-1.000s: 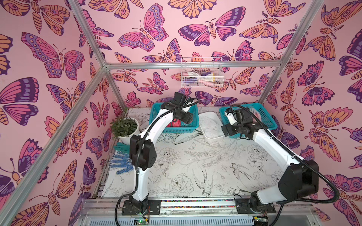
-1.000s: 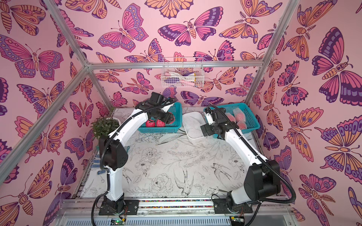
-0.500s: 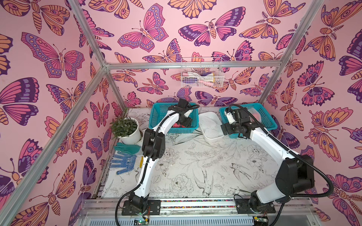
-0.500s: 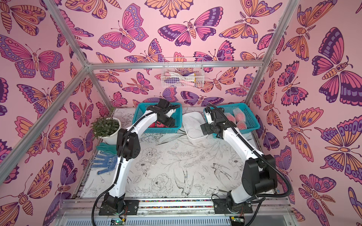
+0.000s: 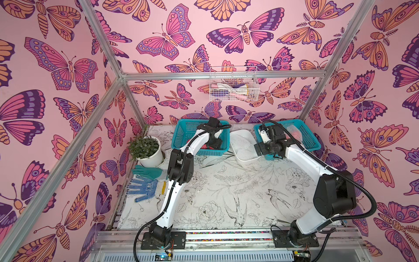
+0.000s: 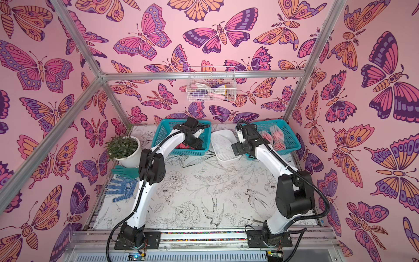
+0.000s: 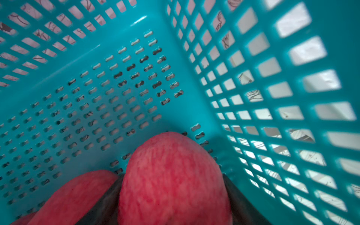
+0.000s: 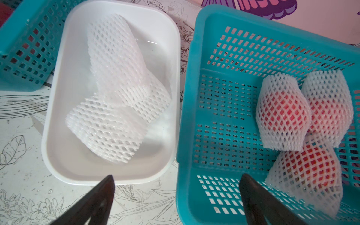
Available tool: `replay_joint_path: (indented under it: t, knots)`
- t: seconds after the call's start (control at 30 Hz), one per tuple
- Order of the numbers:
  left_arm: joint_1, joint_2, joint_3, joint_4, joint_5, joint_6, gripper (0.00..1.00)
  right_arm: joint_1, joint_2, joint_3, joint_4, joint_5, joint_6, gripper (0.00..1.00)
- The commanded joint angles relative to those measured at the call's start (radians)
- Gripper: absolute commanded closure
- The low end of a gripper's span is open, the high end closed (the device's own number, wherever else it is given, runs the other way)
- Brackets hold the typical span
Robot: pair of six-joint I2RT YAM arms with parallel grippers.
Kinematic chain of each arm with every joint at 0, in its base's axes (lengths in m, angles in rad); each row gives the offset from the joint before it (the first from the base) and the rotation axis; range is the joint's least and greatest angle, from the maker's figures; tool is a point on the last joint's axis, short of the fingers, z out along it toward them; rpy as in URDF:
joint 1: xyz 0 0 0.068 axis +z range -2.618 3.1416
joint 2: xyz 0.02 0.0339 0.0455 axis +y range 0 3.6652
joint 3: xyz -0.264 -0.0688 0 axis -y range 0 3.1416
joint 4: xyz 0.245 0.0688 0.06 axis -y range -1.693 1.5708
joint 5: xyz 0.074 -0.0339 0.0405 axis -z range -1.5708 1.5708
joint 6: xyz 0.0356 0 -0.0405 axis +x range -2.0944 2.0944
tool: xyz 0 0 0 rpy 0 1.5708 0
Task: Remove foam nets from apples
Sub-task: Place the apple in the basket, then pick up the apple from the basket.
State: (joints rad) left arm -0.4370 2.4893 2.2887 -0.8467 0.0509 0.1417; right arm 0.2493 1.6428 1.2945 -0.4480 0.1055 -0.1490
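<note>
Our left gripper [image 7: 171, 175] clasps a bare red apple [image 7: 169, 196] between its dark fingers [image 7: 107, 202], low inside the teal basket [image 7: 109, 39] to the left of the white tray [image 8: 58, 155]. A second bare apple [image 7: 78, 191] lies just beside it. Our right gripper [image 8: 176, 176] hangs wide open and empty over the tray's right edge. Three empty foam nets [image 8: 116, 78] lie overlapped in the tray, and three netted apples [image 8: 282, 115] huddle in a matching basket [image 8: 224, 48] to its right.
</note>
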Motion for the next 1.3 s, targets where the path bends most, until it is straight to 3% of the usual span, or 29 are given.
replay_joint_path:
  t: [0.0,0.27,0.67,0.77,1.03,1.27]
  knots:
    - [-0.009,0.02,0.027,-0.035,-0.024,-0.004,0.21,-0.01,-0.003,0.024,-0.005,0.017,0.014,0.0]
    - [-0.011,-0.069,0.051,-0.043,-0.047,-0.01,0.04,-0.039,-0.052,0.024,-0.049,-0.021,0.01,0.01]
    - [-0.033,-0.277,-0.037,-0.065,-0.096,-0.032,0.03,-0.091,-0.088,0.1,-0.167,0.02,0.007,0.01]
    - [-0.037,-0.381,-0.136,-0.052,-0.077,-0.055,0.03,-0.137,-0.015,0.177,-0.24,0.073,0.004,0.01]
    - [-0.058,-0.749,-0.691,0.197,-0.009,-0.141,0.03,-0.207,0.26,0.468,-0.399,0.245,-0.018,0.01]
    - [-0.076,-0.855,-0.873,0.268,0.073,-0.244,0.04,-0.228,0.505,0.769,-0.526,0.258,0.007,0.01]
